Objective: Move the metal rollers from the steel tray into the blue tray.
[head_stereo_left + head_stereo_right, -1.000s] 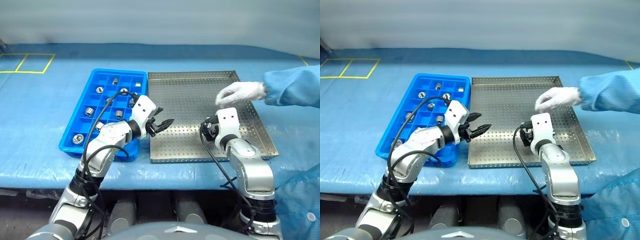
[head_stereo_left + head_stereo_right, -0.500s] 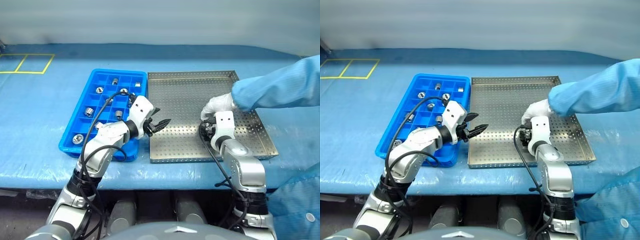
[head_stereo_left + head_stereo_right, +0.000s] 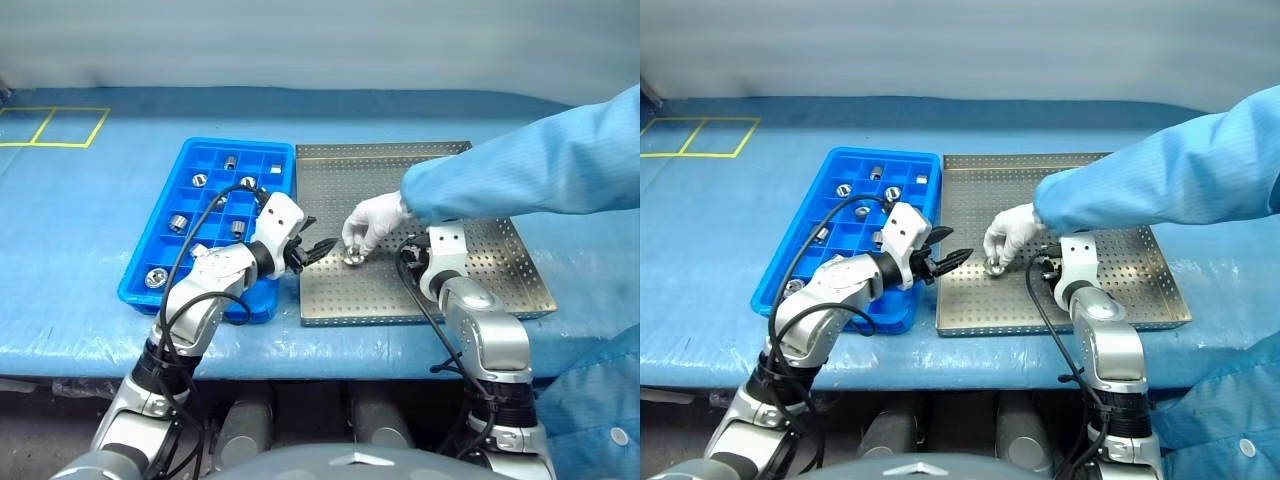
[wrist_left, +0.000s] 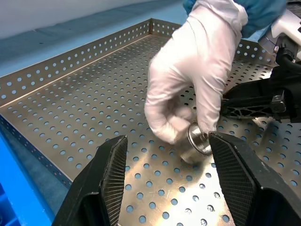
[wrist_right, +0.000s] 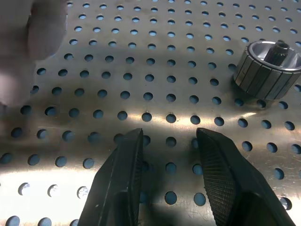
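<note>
Blue table cover (image 3: pixel 80 200), yellow floor-tape square (image 3: pixel 55 125) — far left

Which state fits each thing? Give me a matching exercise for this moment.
Things:
1. gloved hand
2. left gripper
3. blue tray

States:
A. several metal rollers sit in its compartments
B. open and empty, at the steel tray's left edge
C. pinching a metal roller inside the steel tray

Pairs: 1-C, 2-B, 3-A
</note>
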Robot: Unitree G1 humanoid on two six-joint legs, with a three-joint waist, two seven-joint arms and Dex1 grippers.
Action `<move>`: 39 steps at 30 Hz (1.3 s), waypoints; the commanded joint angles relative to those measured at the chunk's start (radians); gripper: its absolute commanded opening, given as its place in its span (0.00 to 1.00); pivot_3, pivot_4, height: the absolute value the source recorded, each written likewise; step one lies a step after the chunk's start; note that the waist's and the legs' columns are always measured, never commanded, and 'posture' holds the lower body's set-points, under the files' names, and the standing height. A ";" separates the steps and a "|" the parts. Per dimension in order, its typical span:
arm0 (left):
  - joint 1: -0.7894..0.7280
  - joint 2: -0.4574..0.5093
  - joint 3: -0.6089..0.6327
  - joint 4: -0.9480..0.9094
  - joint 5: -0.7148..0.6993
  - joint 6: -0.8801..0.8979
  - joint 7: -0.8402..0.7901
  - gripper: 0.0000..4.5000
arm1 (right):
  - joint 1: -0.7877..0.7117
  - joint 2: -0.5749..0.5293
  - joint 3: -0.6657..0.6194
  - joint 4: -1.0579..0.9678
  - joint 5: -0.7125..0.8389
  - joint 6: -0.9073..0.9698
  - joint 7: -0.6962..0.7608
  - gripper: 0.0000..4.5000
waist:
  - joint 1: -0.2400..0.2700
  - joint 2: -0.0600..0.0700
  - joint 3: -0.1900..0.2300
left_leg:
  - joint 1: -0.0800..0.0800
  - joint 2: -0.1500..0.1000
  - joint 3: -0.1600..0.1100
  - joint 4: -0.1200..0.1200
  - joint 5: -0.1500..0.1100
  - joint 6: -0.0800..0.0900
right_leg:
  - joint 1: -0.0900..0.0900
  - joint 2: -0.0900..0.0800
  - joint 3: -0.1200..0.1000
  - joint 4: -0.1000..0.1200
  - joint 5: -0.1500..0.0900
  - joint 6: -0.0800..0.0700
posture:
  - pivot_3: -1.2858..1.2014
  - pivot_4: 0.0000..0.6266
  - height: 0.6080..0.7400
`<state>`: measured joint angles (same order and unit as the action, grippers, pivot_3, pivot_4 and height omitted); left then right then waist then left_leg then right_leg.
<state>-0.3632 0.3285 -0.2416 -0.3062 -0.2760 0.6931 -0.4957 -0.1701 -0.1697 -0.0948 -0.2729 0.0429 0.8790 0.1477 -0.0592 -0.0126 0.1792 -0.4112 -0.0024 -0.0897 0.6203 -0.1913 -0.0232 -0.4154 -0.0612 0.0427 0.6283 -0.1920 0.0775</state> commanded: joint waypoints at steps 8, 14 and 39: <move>0.001 0.030 0.045 -0.038 0.005 0.000 0.012 0.66 | 0.012 -0.086 0.050 -0.160 0.068 -0.009 0.115 0.46 | 0.004 0.000 0.000 | 0.000 0.000 0.000 0.000 0.000 0.000 | 0.000 0.000 0.000 0.000 0.000 0.000 | 0.52 0.24 1.00; 0.021 0.076 0.064 -0.064 -0.015 0.015 -0.022 0.66 | -0.002 -0.139 0.130 -0.268 0.151 -0.014 0.238 0.83 | 0.000 0.000 0.000 | 0.000 0.000 0.000 0.000 0.000 0.000 | 0.000 0.000 0.000 0.000 0.000 0.000 | 0.52 0.24 1.00; 0.140 0.198 0.111 -0.216 -0.064 0.076 -0.077 0.66 | -0.079 -0.087 0.213 0.053 0.149 -0.078 0.226 0.79 | 0.034 0.000 0.000 | 0.000 0.000 0.000 0.000 0.000 0.000 | 0.000 0.000 0.000 0.000 0.000 0.000 | 0.55 0.24 1.00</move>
<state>-0.2225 0.5170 -0.1653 -0.4735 -0.3345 0.7741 -0.5818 -0.2480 -0.2602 0.1227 -0.2053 0.1905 0.8118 0.3811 -0.0257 -0.0131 0.1795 -0.4115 -0.0019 -0.0897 0.6204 -0.1914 -0.0230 -0.4156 -0.0609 0.0425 0.6281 -0.1921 0.0774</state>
